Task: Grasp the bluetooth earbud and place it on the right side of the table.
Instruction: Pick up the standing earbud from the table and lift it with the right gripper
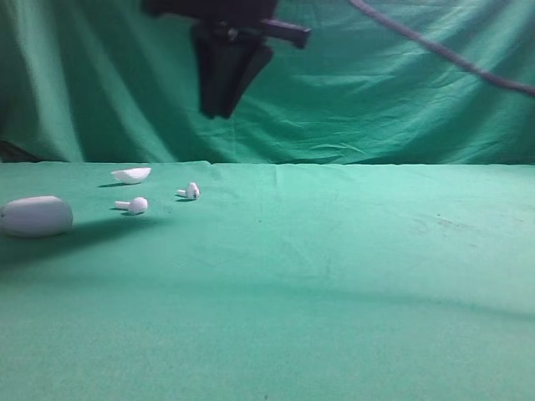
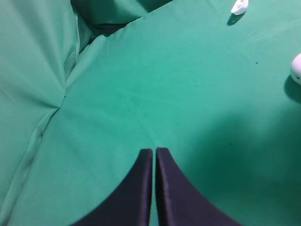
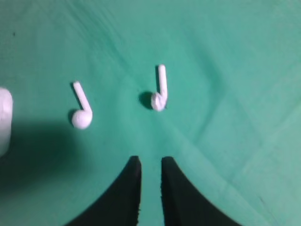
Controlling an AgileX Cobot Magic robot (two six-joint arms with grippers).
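The bluetooth earbud [image 1: 191, 191], white with a small dark mark on its head, lies on the green table [image 1: 334, 251] at the back left. From the right wrist view the earbud [image 3: 160, 95] lies just ahead of my right gripper [image 3: 150, 160], a little to the right. That gripper's jaws stand a little apart with only cloth between them, so it is open and holds nothing. In the exterior view the right gripper [image 1: 219, 110] hangs high above the earbud, pointing down. My left gripper [image 2: 154, 149] is shut and empty over bare cloth.
A plain white earbud [image 1: 134, 205] [image 3: 81, 113] lies left of the marked one. A big white oval case [image 1: 35, 216] [image 3: 3, 120] sits further left, and a white shell-like piece [image 1: 131, 175] [image 2: 239, 6] behind them. A dark cable [image 1: 443, 52] crosses the top right.
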